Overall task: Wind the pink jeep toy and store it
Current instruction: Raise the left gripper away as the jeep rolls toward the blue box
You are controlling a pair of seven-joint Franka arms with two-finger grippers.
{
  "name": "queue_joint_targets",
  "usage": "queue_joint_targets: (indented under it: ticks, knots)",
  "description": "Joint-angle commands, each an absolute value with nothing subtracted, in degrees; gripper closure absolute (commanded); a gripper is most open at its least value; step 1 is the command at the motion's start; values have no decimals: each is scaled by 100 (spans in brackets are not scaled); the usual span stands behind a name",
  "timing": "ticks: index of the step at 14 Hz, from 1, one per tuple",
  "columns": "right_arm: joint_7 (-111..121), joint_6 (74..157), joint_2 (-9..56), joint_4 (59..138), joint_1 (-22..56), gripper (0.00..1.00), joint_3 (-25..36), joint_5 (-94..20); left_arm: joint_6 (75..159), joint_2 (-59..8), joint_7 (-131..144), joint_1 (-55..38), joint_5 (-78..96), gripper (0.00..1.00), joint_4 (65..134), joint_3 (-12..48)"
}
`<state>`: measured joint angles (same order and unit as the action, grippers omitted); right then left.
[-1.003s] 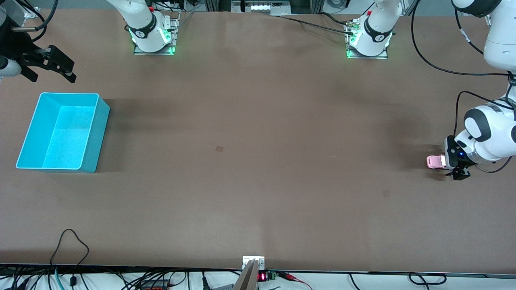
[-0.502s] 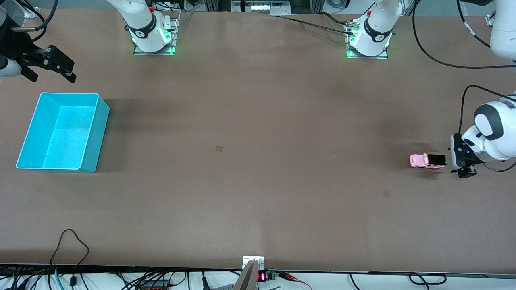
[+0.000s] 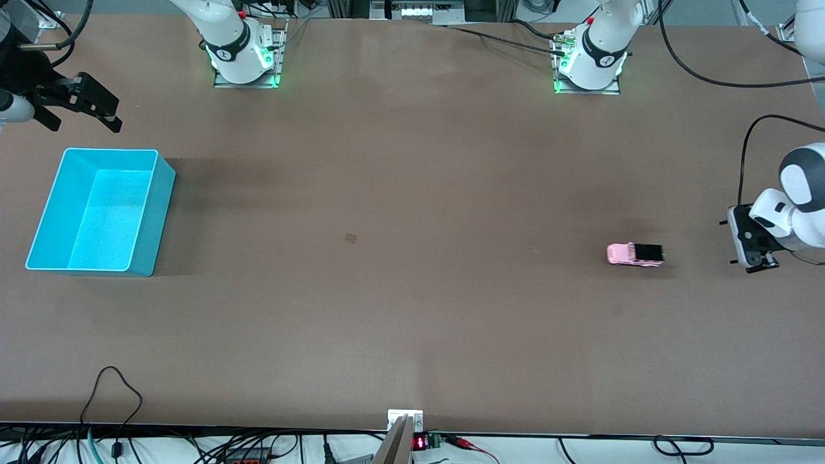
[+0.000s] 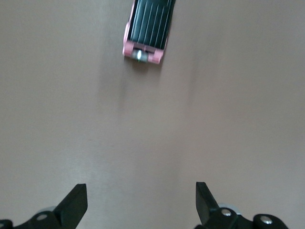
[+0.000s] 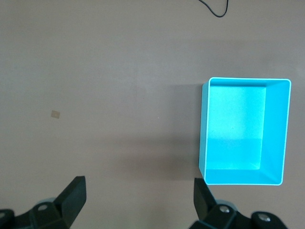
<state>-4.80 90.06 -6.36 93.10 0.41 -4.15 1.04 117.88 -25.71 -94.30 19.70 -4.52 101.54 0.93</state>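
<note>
My left gripper (image 4: 141, 205) has its jaws spread wide and holds nothing; it hangs low over the counter (image 3: 412, 309) at the left arm's end. The pink jeep toy (image 3: 635, 254) stands alone on the counter, apart from these jaws and a little toward the middle, with its black roof panel on the side that faces my left gripper. In the left wrist view I see its rear end and a small shiny part there.

My right gripper (image 5: 138, 202) waits with its jaws also wide apart and empty, up over the right arm's end of the counter, just beside the turquoise bin (image 3: 38, 225), which has nothing inside.

I judge that the winding step is finished and the jeep is free. The storing step is not yet done: the jeep is well apart from the bin. The next move calls for one gripper to come down over the small car, close on its sides and carry it into the bin.

I can read no brand, label or writing on the jeep or the bin.
</note>
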Motion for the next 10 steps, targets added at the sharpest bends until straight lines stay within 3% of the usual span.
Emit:
queue_joint_targets:
  ticks: [1, 6, 10]
  knots:
    - [-501, 9009, -703, 9369, 44, 0, -413, 123, 10675, -2452, -8686, 1697, -545, 0, 9644, 88]
    - [-501, 9009, -703, 9387, 44, 0, -404, 123, 8924, -2312, -7176, 1003, -545, 0, 8860, 97]
    - [-501, 9000, -703, 9396, 35, 0, -404, 123, 8061, -1891, -5253, 336, -545, 0, 8745, 105]
